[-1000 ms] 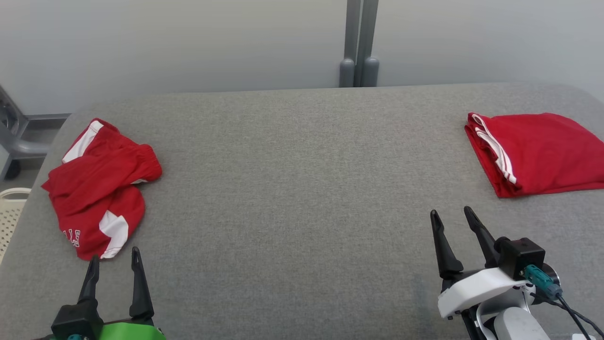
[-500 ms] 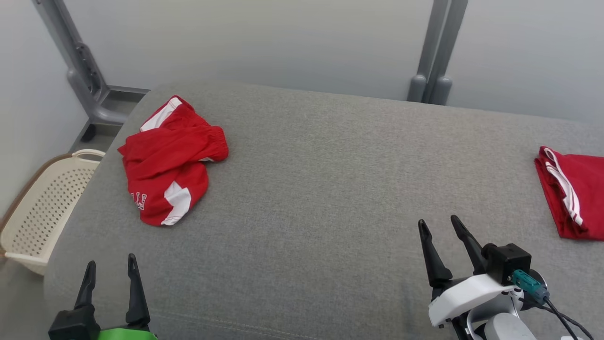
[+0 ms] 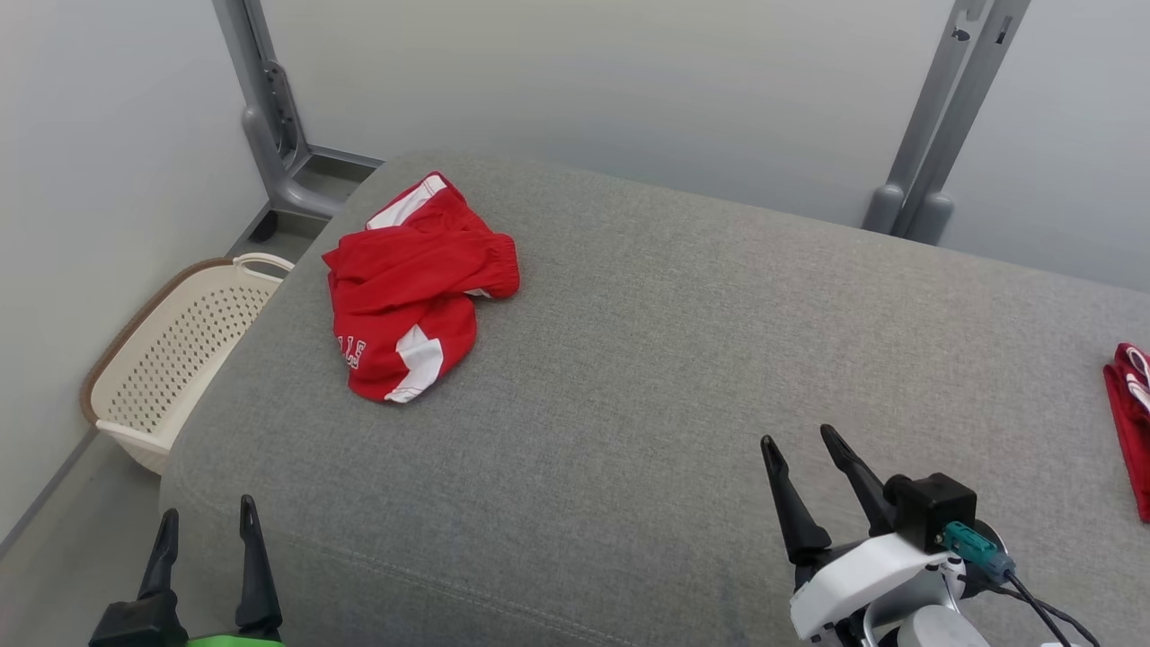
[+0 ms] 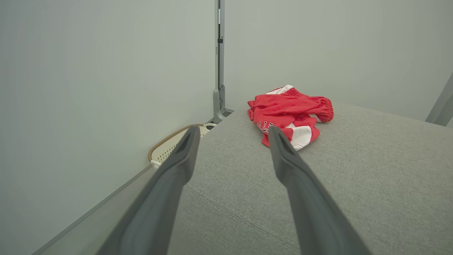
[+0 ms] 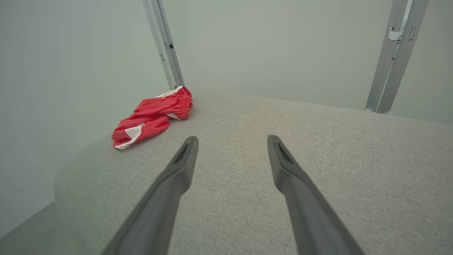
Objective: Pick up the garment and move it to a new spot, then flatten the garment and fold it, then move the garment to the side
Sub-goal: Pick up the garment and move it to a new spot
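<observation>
Head view, far left corner of the grey cushion (image 3: 647, 377): crumpled red garment (image 3: 413, 288) with white patches, lying loose. Cream basket (image 3: 171, 359) on the floor beside that end. Second red garment (image 3: 1130, 422) at the right edge. Left gripper (image 3: 207, 507) and right gripper (image 3: 796, 435) hover above the cushion, both spread, holding nothing.

Left wrist view: crumpled red garment ahead of the fingers, well apart.

Right wrist view: same garment far off to the left; fingers over bare cushion.

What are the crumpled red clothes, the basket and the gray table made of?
Red garment: soft matte cloth, judging by its folds and gathered elastic edge. Basket: probably cream plastic, smooth, with rows of holes. Gray top: woven fabric covering, likely padded, with a stitched seam.
</observation>
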Motion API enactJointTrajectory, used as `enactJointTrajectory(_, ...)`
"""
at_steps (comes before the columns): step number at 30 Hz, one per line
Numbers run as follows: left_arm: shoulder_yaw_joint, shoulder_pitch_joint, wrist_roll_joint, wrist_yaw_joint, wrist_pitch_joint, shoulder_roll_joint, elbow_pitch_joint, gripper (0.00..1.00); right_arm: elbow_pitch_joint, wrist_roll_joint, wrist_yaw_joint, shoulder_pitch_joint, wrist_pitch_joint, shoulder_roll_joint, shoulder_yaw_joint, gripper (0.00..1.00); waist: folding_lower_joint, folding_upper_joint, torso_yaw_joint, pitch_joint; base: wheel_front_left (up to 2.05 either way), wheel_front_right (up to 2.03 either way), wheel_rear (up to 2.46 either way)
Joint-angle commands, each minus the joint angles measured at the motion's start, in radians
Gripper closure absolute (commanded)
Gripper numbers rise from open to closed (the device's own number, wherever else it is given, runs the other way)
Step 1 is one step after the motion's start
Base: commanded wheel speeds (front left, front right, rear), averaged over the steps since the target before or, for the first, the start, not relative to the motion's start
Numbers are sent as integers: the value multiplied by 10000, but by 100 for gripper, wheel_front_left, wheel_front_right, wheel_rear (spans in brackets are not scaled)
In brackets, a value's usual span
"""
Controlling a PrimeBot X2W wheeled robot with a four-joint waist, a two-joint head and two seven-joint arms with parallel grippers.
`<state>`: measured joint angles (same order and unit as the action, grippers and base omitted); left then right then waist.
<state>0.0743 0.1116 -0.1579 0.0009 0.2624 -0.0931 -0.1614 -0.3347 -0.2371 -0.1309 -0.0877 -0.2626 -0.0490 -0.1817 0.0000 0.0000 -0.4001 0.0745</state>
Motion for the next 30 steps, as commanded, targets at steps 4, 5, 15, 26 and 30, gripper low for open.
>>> enactJointTrajectory(4, -26, 128, -47, 52, 7, -99, 59, 0, -66, -98, 4, 1, -30, -36, -89, 0, 0, 0, -291, 54, 0, 0, 0)
enactJointTrajectory(5, -26, 133, -56, 62, 6, -111, 65, 0, -78, -109, 4, 8, -30, -36, -103, 0, 0, 0, -328, 52, 0, 0, 0)
enactJointTrajectory(15, -105, 165, -93, 128, 8, -148, 130, 0, -97, -88, 4, -45, -30, -36, -136, 0, 0, 0, -500, -49, 0, 0, 0)
enactJointTrajectory(26, -373, -598, -113, 82, -28, -211, 173, 0, -157, -95, 4, -240, -30, -46, -230, 0, 0, 0, -209, -239, 0, 0, 0)
enactJointTrajectory(30, -547, -1258, -95, -41, -119, -306, 152, 0, -175, -64, 4, -373, -23, -91, -284, 0, 0, 0, 9, -384, 0, 0, 0)
